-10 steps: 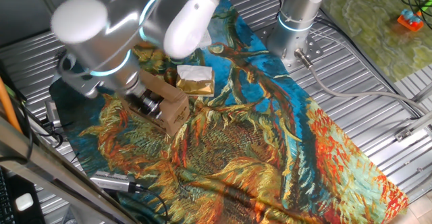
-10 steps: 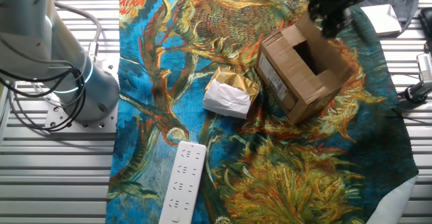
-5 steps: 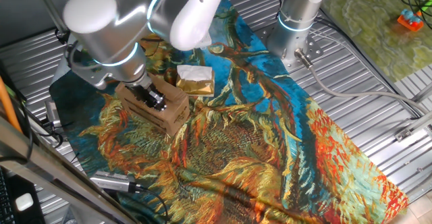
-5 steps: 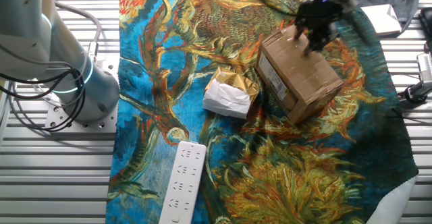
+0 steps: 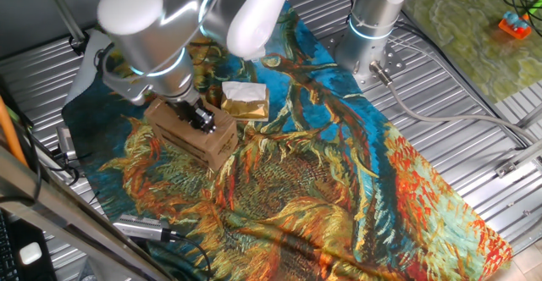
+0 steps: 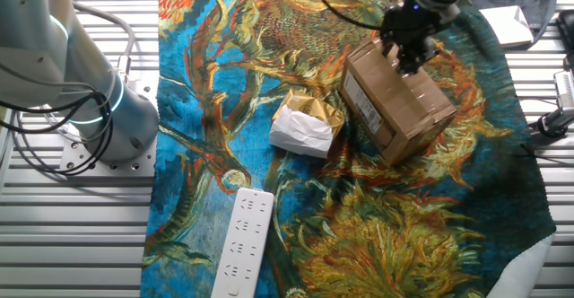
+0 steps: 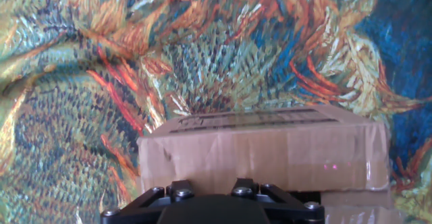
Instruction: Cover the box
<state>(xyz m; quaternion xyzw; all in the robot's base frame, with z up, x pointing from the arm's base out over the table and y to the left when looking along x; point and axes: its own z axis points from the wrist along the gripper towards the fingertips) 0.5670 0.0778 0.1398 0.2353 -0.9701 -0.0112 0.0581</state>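
claw (image 6: 408, 54) slid along box (image 6: 399, 100), flaps now down flat

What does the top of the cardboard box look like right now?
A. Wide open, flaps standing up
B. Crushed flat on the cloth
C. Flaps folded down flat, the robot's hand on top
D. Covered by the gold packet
C: the box shows a flat closed top, with the gripper resting at its far edge.
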